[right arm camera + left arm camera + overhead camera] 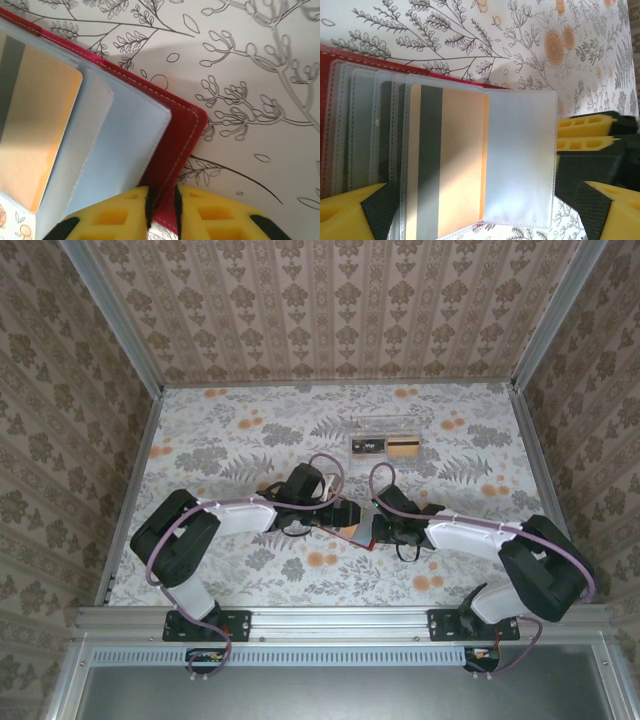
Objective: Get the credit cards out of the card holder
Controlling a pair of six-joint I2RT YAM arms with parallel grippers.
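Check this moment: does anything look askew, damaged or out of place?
Nothing stands out. The card holder lies open, its clear sleeves fanned, an orange card in one sleeve. The right fingers are part open at its red cover; two cards lie farther back, side by side.

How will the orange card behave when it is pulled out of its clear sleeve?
The orange card probably stays stiff: its edges look straight. It seems thin and smooth, so a grip may slip. The clear sleeve looks floppy and could drag along.
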